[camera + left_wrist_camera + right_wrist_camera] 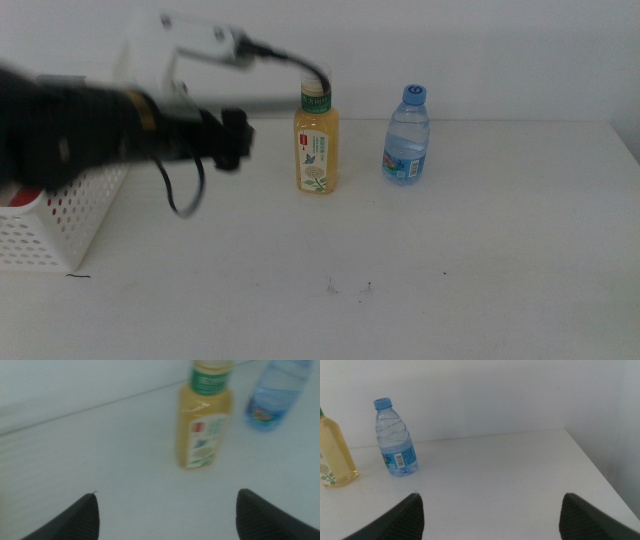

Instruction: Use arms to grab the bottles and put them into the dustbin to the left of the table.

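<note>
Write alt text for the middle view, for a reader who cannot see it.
The left gripper, blurred, hangs open and empty above the white table, beside a yellow tea bottle. A clear water bottle with a blue cap stands to that bottle's right. A white perforated dustbin sits at the picture's left edge, something red inside.

**Left arm out over the desk, right arm waiting**

My left arm [90, 130] reaches in from the left, blurred, white housing and black cable on top. Its left gripper [238, 140] hangs above the desk [450, 260], jaws spread wide. My right gripper [490, 515] also stands wide open, out of the middle view.
</note>
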